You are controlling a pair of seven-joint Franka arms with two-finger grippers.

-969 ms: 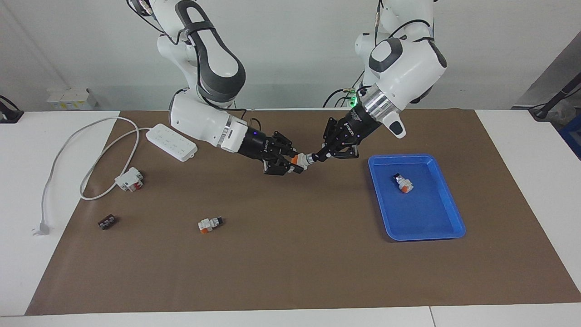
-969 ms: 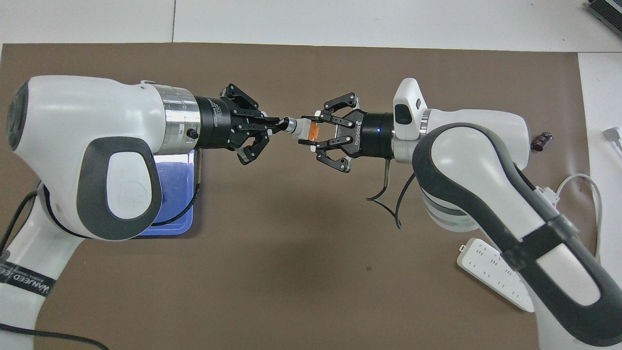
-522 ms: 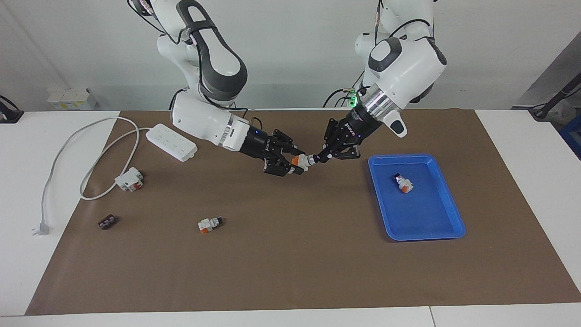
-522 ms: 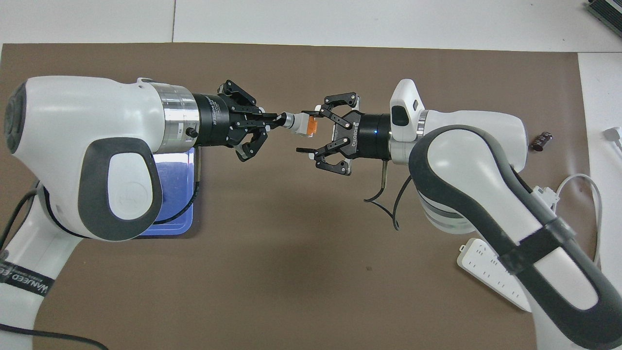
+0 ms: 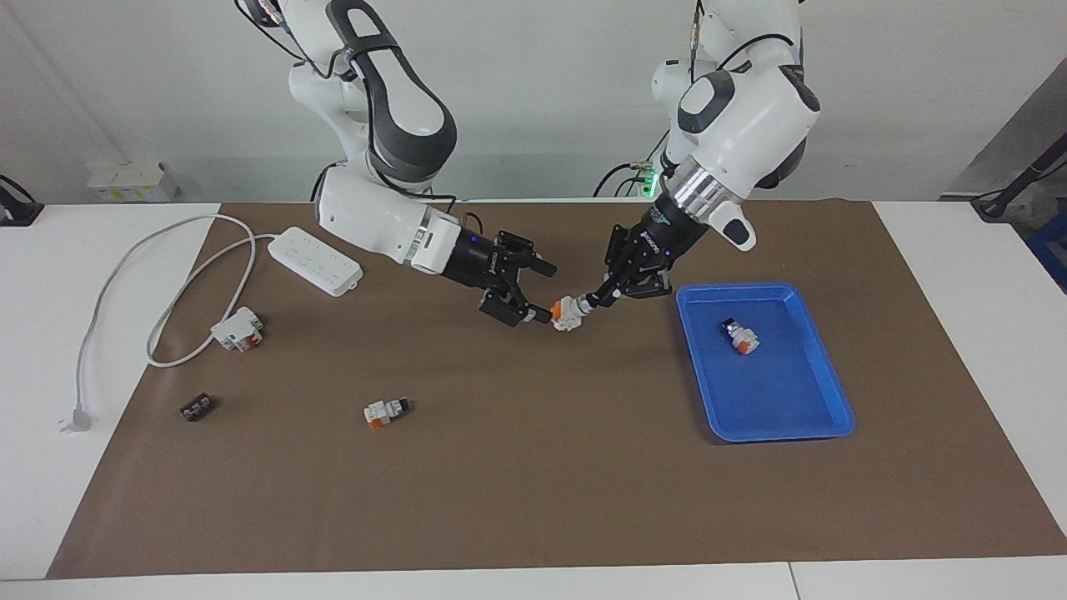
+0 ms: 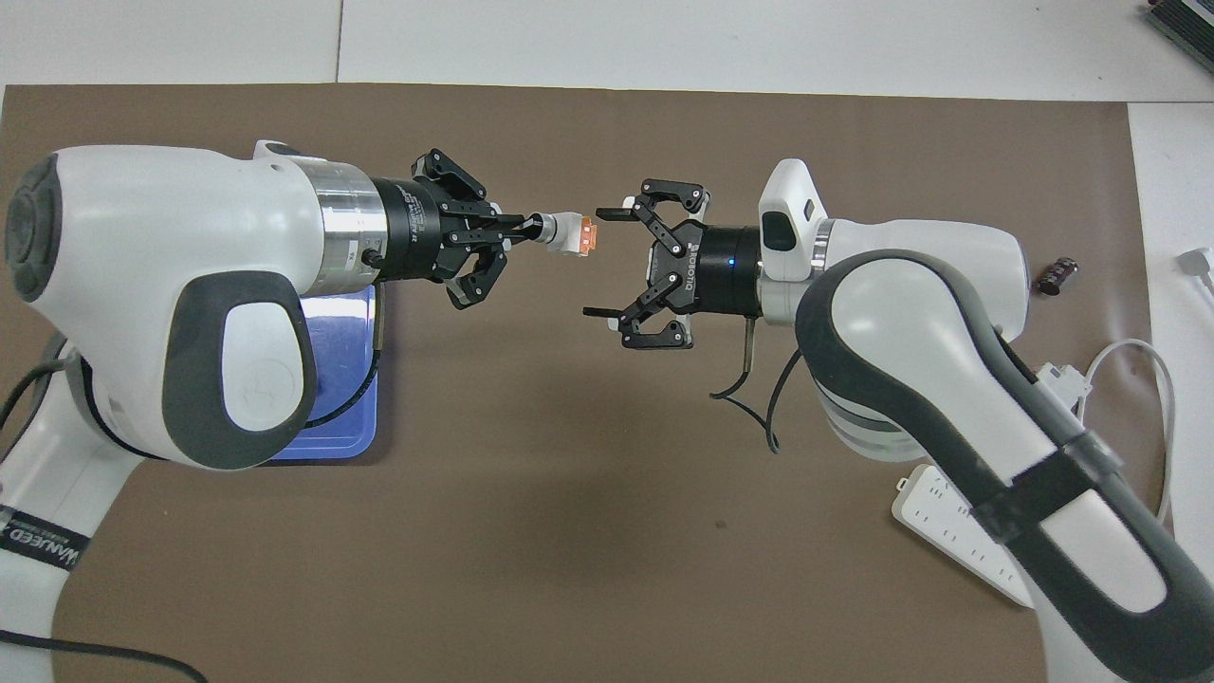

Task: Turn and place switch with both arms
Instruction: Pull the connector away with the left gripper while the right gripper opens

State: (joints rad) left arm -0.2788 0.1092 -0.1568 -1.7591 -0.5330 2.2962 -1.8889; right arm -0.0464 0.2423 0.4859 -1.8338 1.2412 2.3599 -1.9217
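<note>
Matte brown mat (image 5: pixel 533 467), left gripper (image 5: pixel 590 298) clamping blocky white switch (image 5: pixel 568 312) (right gripper (image 5: pixel 538 292) agape).

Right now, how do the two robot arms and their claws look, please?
Both arms have glossy white rounded shells with dark grey panels at the joints. The left arm has a silver metal ring at the wrist. The right arm carries a black strap and a thin black cable below its wrist. The left claw and the right claw are black, built of linked bars with thin fingertips.
</note>
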